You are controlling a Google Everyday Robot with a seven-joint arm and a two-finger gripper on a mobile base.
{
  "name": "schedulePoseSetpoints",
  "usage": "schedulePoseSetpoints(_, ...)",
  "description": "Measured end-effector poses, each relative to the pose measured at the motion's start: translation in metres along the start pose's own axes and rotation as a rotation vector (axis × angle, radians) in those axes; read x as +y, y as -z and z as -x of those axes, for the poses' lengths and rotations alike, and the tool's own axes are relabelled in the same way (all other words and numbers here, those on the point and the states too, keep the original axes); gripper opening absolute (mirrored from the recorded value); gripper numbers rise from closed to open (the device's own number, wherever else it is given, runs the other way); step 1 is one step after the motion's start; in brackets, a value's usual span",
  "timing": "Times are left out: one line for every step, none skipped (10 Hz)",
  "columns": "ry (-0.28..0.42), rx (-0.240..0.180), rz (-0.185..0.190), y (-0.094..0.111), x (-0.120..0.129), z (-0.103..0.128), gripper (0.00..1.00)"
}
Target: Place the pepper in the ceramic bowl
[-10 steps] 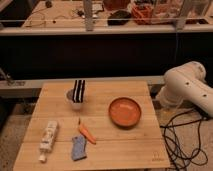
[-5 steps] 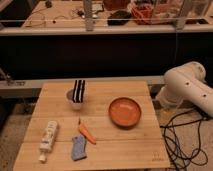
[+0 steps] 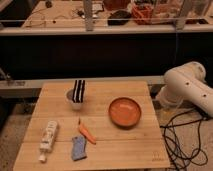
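Step 1, approach, not begun. Pepper (image 3: 86,133) lies on the tabletop (image 3: 125,150), left of ceramic bowl (image 3: 125,111). Gripper is out of frame past the arm (image 3: 189,90), jaws apart. Next we reach over the pepper.

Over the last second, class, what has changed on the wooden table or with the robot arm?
Nothing visibly changed. The pepper lies on the table left of the ceramic bowl, as before. The white arm stays beside the table's right edge, and its claw is out of view.
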Motion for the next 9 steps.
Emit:
schedulePoseSetpoints(0.0, 0.0, 0.0, 0.0, 0.0, 0.0, 0.8)
schedulePoseSetpoints(0.0, 0.0, 0.0, 0.0, 0.0, 0.0, 0.8)
schedulePoseSetpoints(0.0, 0.0, 0.0, 0.0, 0.0, 0.0, 0.8)
schedulePoseSetpoints(0.0, 0.0, 0.0, 0.0, 0.0, 0.0, 0.8)
schedulePoseSetpoints(0.003, 0.002, -0.001, 0.0, 0.0, 0.001, 0.8)
schedulePoseSetpoints(0.01, 0.005, -0.006, 0.001, -0.001, 0.008, 0.8)
schedulePoseSetpoints(0.017, 0.004, -0.008, 0.002, -0.002, 0.022, 0.8)
schedulePoseSetpoints(0.026, 0.004, -0.011, 0.002, -0.004, 0.039, 0.8)
schedulePoseSetpoints(0.038, 0.005, -0.015, 0.003, -0.005, 0.053, 0.8)
